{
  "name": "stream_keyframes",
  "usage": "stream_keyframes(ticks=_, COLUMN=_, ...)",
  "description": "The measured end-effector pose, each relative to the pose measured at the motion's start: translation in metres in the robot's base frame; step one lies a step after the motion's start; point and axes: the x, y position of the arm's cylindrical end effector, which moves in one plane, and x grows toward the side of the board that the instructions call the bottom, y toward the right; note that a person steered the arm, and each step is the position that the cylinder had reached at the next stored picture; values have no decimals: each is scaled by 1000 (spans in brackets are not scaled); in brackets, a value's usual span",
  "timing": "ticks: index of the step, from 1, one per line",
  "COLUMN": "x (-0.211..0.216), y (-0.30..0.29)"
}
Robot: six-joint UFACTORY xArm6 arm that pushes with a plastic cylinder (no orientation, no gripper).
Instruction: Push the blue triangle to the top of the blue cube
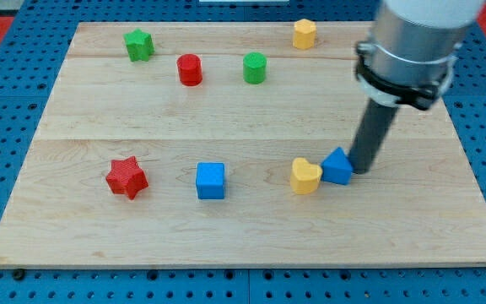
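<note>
The blue triangle (337, 166) lies right of centre on the wooden board, touching a yellow heart (305, 176) on its left. The blue cube (211, 180) sits further to the view's left, at about the same height. My tip (363, 168) rests against the right side of the blue triangle. The rod rises from there into the grey arm body at the view's top right.
A red star (126, 176) lies left of the blue cube. Along the top are a green star (139, 44), a red cylinder (190, 69), a green cylinder (255, 67) and a yellow block (305, 34). The board (251, 232) lies on a blue pegboard.
</note>
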Motion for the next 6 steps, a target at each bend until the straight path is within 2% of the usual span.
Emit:
stream_keyframes(ticks=1, x=-3, y=-15)
stream_keyframes(ticks=2, x=22, y=-2)
stream_keyframes(ticks=3, x=23, y=-29)
stream_keyframes(ticks=6, x=-69, y=-157)
